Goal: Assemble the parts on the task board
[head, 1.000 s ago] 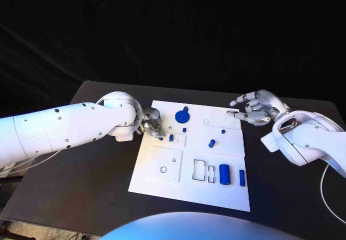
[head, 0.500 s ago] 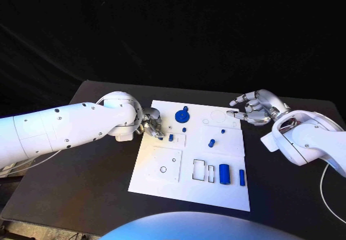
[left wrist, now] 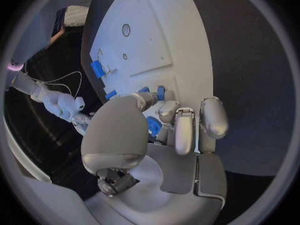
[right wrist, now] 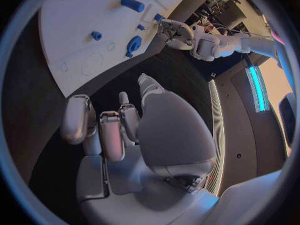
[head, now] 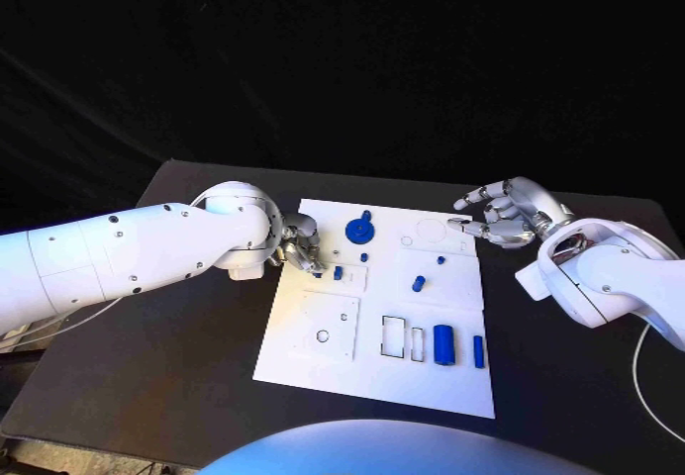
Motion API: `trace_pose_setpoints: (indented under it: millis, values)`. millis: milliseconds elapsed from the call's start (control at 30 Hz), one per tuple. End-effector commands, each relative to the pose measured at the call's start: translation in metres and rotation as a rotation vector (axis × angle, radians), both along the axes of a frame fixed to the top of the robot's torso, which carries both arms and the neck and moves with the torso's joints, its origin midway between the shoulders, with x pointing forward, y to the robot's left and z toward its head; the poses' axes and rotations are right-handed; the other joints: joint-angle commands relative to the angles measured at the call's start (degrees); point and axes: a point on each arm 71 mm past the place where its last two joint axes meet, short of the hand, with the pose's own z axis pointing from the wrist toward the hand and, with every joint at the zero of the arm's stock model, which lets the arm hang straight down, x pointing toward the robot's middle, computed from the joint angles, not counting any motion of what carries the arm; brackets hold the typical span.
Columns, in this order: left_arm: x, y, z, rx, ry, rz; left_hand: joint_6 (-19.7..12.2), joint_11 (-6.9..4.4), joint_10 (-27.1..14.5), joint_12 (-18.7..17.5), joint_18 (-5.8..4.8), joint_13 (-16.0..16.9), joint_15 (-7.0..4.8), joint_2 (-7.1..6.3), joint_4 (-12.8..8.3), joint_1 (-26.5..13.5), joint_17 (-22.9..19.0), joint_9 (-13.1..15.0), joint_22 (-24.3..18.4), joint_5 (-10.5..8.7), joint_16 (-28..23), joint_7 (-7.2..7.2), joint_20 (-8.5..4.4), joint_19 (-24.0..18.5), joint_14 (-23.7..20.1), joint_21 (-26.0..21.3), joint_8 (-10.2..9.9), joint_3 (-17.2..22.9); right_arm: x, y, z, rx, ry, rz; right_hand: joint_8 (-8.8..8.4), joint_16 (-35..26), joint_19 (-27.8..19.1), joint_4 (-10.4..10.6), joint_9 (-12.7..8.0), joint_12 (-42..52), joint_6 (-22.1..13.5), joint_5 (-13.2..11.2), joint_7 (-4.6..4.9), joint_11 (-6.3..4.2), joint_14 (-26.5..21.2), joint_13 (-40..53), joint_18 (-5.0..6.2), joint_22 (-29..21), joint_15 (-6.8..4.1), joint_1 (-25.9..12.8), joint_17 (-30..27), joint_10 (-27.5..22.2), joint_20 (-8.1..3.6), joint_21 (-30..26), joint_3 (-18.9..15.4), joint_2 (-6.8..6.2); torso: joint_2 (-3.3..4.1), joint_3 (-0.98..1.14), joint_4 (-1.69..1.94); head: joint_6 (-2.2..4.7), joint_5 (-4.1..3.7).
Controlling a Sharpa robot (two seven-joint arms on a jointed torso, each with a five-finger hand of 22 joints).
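The left hand (head: 299,244) is at the end of a bent white arm, its fingers curled in. The right hand (head: 503,215) has its fingers apart and holds nothing.

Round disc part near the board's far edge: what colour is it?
Blue round disc part, clearest in the head view.

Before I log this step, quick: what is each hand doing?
Left hand: fingers curled at the task board edge; whether it holds anything cannot be told.
Right hand: open, holding nothing.
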Motion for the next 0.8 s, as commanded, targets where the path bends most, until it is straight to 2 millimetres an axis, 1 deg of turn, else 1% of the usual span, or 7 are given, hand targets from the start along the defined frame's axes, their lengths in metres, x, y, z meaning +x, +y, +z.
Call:
trace_pose_setpoints:
  millis: [33,133,333,367,567,800]
  values:
    - [-0.0038,-0.0050,-0.0041,-0.009,0.039,-0.021,1.4,-0.01,0.5,0.1,-1.13,-0.1,-0.55,-0.52,-1.3,-1.6,5.3,0.1,0.0,0.03,0.2,-1.34,-0.15,0.4,3.6,0.1,0.0,1.7,-0.0004,0.0005,0.0005,-0.004,-0.012,0.004,0.26,-0.3,-0.3,-0.1,-0.1,-0.2,-0.1,-0.1,-0.08,-0.09,3.1,1.6,1.14,0.5,-0.43,-0.5,1.8,-0.4,0.00,-0.2,0.3,0.10,-0.02,0.03,-0.01,-0.12,-0.06]
    - [-0.0037,-0.0049,-0.0044,-0.008,0.041,-0.021,1.6,-0.07,0.5,0.1,-1.11,-0.1,-0.62,-0.82,-0.7,-2.4,5.3,0.0,0.0,0.02,0.2,-1.41,-0.21,0.4,3.6,0.1,0.0,1.1,-0.0004,0.0006,0.0006,-0.004,-0.013,0.005,0.26,-0.3,-0.3,-0.1,-0.1,-0.2,-0.1,-0.1,-0.08,-0.09,3.1,1.6,1.14,0.5,-0.43,-0.5,1.8,-0.4,0.00,-0.2,0.3,0.10,-0.02,0.05,0.00,-0.16,-0.07]
    - [-0.0034,-0.0045,-0.0050,-0.006,0.044,-0.020,1.8,-0.13,0.5,0.0,-1.12,-0.1,-0.70,-1.23,0.2,-3.9,5.3,0.0,0.0,-0.01,0.2,-1.47,-0.29,0.4,3.6,0.1,-0.1,0.1,-0.0002,0.0008,0.0005,-0.003,-0.013,0.005,0.26,-0.3,-0.3,-0.1,-0.1,-0.2,-0.1,-0.1,-0.08,-0.09,3.1,1.6,1.14,0.5,-0.43,-0.5,1.8,-0.4,0.00,-0.2,0.3,0.10,-0.01,0.01,0.02,-0.20,-0.09]
    - [-0.0033,-0.0045,-0.0051,-0.005,0.044,-0.020,1.9,-0.13,0.5,0.0,-1.10,-0.1,-0.71,-1.27,0.2,-4.1,5.3,0.0,-0.1,-0.01,0.2,-1.48,-0.30,0.3,3.6,0.0,-0.1,-0.1,-0.0002,0.0008,0.0005,-0.002,-0.013,0.005,0.26,-0.3,-0.3,-0.1,-0.1,-0.2,-0.1,-0.1,-0.08,-0.09,3.1,1.6,1.14,0.5,-0.43,-0.5,1.8,-0.4,0.00,-0.2,0.3,0.10,0.00,0.03,0.01,-0.20,-0.09]
    - [-0.0029,-0.0044,-0.0054,-0.003,0.045,-0.020,2.1,-0.14,0.4,0.0,-1.11,-0.1,-0.74,-1.43,0.5,-5.5,5.3,0.0,-0.1,0.01,0.2,-1.48,-0.35,0.4,3.6,0.0,-0.3,-1.3,-0.0003,0.0008,0.0007,0.000,-0.015,0.005,0.29,-0.3,-0.4,0.0,-0.1,-0.3,-0.2,-0.1,-0.08,-0.09,3.1,1.5,1.18,0.4,-0.43,-0.7,1.6,-0.4,0.00,-0.4,0.3,0.10,0.01,-0.01,-0.03,-0.24,-0.13]
    - [-0.0026,-0.0035,-0.0061,0.003,0.050,-0.020,2.4,-0.10,0.3,-0.1,-1.09,-0.2,-0.73,-1.39,0.6,-7.8,5.3,-0.2,-0.2,0.00,0.2,-1.43,-0.36,0.3,3.6,-0.1,-0.5,-3.4,-0.0005,0.0005,0.0009,0.002,-0.017,0.004,0.30,-0.4,-0.5,0.0,-0.1,-0.4,-0.2,-0.1,-0.08,-0.09,3.1,1.4,1.22,0.3,-0.43,-0.8,1.5,-0.5,-0.01,-0.6,0.3,0.09,-0.02,-0.03,0.01,-0.17,-0.23]
